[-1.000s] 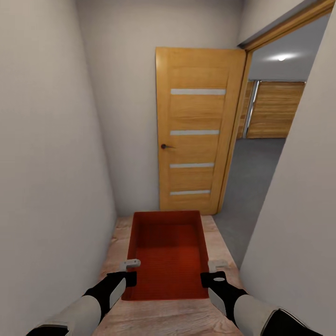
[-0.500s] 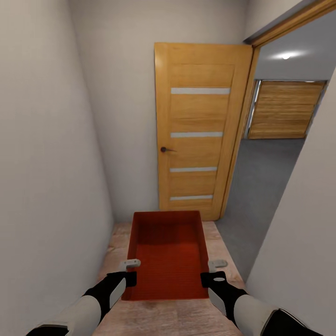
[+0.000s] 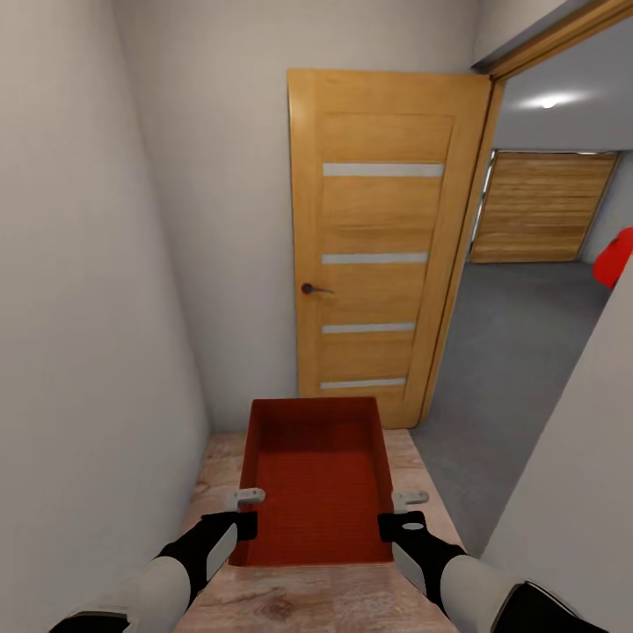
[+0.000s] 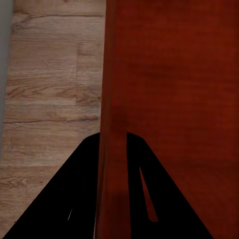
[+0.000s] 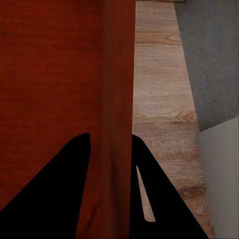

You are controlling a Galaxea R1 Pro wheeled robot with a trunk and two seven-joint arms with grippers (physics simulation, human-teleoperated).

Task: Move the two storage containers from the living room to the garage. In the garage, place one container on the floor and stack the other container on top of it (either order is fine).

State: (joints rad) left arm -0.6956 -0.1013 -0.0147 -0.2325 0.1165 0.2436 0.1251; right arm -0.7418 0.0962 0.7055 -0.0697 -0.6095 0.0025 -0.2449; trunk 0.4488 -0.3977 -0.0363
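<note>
Both jaws are clamping the storage container's (image 3: 318,479) side walls; the garage (image 3: 527,325) is lying ahead right, stacking undone.

Matt plastic bin (image 3: 318,479), wood-grain plank floor (image 3: 316,598) & door (image 3: 378,246), rough grey concrete (image 3: 519,352)

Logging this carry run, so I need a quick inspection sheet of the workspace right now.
Surface: wood plank floor in a narrow hallway; grey floor past the doorway.
Job's things: one red bin held off the floor between both arms.
Clutter: nothing seen.
Grippers: left gripper shut on the bin's left wall, right gripper on its right wall.
Cables: nothing seen.
Surroundings: open wooden door, red car edge beyond.
</note>
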